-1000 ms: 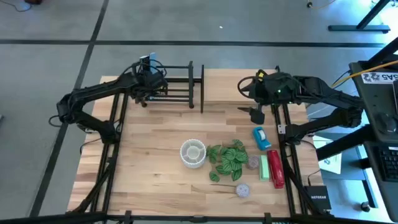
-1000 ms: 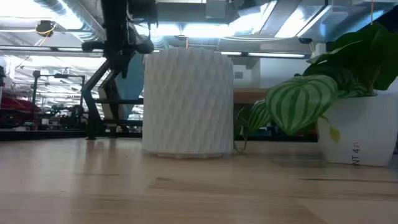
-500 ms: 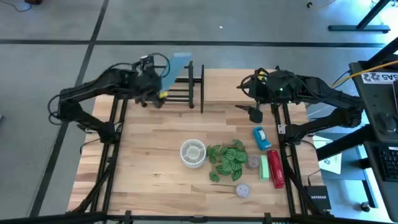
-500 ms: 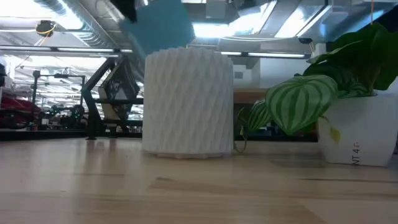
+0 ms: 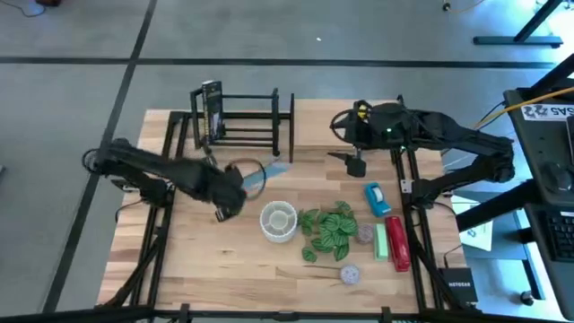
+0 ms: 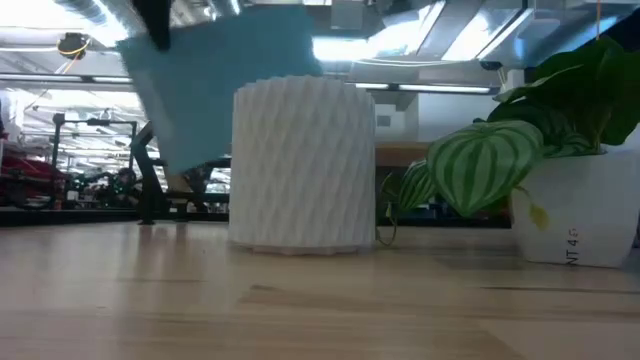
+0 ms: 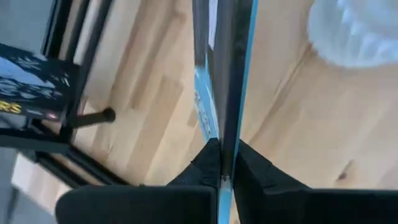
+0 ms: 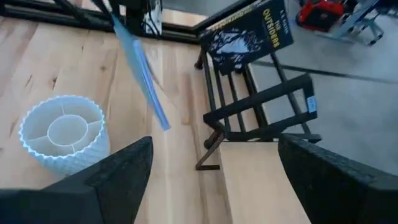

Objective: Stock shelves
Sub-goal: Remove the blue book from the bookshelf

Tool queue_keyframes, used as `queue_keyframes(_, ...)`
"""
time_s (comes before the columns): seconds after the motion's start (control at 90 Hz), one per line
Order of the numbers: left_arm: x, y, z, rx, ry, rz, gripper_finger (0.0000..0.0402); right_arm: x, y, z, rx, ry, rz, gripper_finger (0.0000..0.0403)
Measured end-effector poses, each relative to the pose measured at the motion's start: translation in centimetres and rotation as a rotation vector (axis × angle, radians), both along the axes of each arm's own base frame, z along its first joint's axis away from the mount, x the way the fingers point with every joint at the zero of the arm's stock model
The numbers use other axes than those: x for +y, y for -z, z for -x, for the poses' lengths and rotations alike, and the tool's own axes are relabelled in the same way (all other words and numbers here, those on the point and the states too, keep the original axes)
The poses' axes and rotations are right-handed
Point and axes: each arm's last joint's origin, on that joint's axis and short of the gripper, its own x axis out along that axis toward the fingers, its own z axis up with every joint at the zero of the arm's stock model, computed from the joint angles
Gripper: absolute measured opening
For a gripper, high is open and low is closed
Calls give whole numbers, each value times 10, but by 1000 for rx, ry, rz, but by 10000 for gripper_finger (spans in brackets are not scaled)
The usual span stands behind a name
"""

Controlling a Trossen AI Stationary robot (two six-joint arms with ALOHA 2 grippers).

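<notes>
My left wrist camera: left pincer (image 7: 222, 177) clamped on thin blue flat item (image 7: 221, 93), seen edge-on, running up from fingers (image 7: 199, 171) through frame. Can't tell what item is. Light-wood tabletop (image 7: 286, 130) fills background. White ribbed container (image 7: 357, 31) at one corner, apart from blue item. Black metal rack (image 7: 68, 118) at opposite side, thin bars over tabletop edge, dark book (image 7: 34, 93) with pale lettering standing in it.
</notes>
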Motion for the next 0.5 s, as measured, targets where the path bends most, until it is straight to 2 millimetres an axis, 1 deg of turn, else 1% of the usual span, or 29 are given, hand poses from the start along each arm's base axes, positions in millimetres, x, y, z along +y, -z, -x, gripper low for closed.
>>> queue_keyframes(0.067, -8, 20, -3, 66, -5, -22, 0, 0, 3, -4, 18, -1, -2, 330)
queue_keyframes(0.156, -15, 42, -1, 130, -28, -51, 0, 0, 6, -8, 32, -14, -14, 330)
queue_keyframes(0.344, -23, 92, 19, 333, -61, -79, 0, 0, 8, -8, 44, -19, -11, 330)
queue_keyframes(0.422, -24, 107, 29, 390, -89, -62, 4, 0, 8, -8, 45, -20, -9, 330)
queue_keyframes(0.5, -28, 118, 34, 408, -77, -21, 11, 0, 8, -8, 46, -21, -9, 330)
